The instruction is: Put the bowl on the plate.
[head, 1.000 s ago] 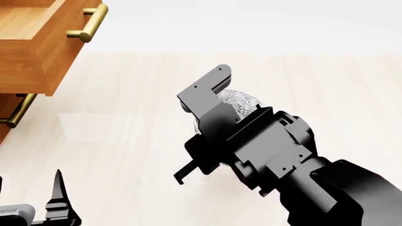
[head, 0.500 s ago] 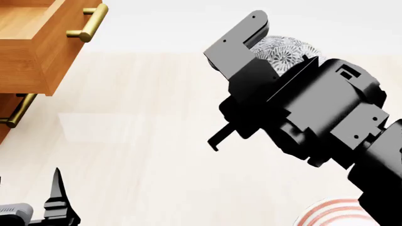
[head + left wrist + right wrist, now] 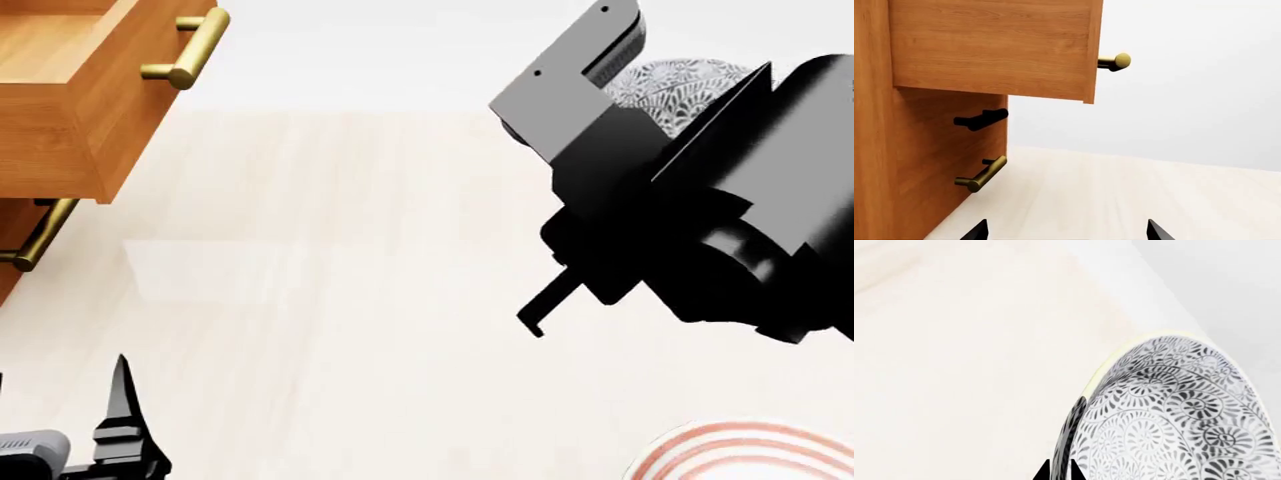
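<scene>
The bowl [image 3: 674,85], white with a fine grey floral pattern, is held up high at the far right of the head view, mostly hidden behind my right arm's black wrist. In the right wrist view my right gripper [image 3: 1059,474] is shut on the bowl [image 3: 1167,420], one fingertip on each side of its rim. Only an arc of the red-ringed plate [image 3: 747,452] shows, flat on the pale surface at the near right, below the raised arm. My left gripper [image 3: 1066,231] stands open and empty low at the near left, its fingers [image 3: 123,405] far from both.
A wooden cabinet stands at the left with its top drawer [image 3: 80,90] pulled open and a brass handle [image 3: 187,50] sticking out. A second brass handle [image 3: 981,174] sits lower on the cabinet front, close to my left gripper.
My right arm has risen and swung to the right with the bowl in its grip. The plate's edge, hidden a second ago, now shows at the near right. The left arm has not moved.
</scene>
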Controlling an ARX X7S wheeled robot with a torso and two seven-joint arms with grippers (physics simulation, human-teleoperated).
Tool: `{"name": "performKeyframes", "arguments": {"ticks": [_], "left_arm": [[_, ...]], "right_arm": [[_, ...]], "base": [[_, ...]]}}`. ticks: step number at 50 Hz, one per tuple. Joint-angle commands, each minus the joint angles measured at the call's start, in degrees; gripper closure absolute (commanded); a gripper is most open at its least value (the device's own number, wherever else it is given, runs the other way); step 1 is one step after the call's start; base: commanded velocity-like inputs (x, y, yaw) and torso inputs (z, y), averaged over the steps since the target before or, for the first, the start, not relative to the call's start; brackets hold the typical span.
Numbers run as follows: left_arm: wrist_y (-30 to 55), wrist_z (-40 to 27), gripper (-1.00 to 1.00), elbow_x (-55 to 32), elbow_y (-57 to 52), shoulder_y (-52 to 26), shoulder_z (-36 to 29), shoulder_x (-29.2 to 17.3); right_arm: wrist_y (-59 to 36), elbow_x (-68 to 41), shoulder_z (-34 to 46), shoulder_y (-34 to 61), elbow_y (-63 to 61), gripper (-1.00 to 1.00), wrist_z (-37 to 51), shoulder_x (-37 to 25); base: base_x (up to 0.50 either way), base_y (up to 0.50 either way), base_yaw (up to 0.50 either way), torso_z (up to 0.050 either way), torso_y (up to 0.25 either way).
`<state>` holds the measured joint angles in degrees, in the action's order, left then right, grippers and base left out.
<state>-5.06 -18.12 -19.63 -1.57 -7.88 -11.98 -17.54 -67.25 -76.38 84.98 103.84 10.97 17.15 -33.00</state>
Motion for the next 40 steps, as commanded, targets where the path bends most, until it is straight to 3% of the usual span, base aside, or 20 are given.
{"name": "performKeyframes", "arguments": {"ticks": [1, 27, 40], "left_arm": [[-0.23, -0.02, -1.00, -0.06, 0.50, -0.21, -0.22, 0.02], [0.01, -0.09, -1.00, -0.35, 0.52, -0.74, -0.88, -0.17], [-0.56, -0.04, -1.00, -0.45, 1.13, -0.69, -0.98, -0.22]], "right_arm": [[-6.11, -3.23, -0.83, 2.58, -5.24, 1.00, 3.99, -3.90], [-9.67, -25.40, -4.33, 0.28, -20.38, 1.00, 28.44, -17.63], [-7.23, -30.44, -3.79, -1.66, -25.97, 1.00, 34.17, -22.16]], "base": [[0.00, 0.00, 0.00, 0.000, 0.000], [0.00, 0.00, 0.00, 0.000, 0.001], [0.00, 0.00, 0.00, 0.000, 0.000]]}}
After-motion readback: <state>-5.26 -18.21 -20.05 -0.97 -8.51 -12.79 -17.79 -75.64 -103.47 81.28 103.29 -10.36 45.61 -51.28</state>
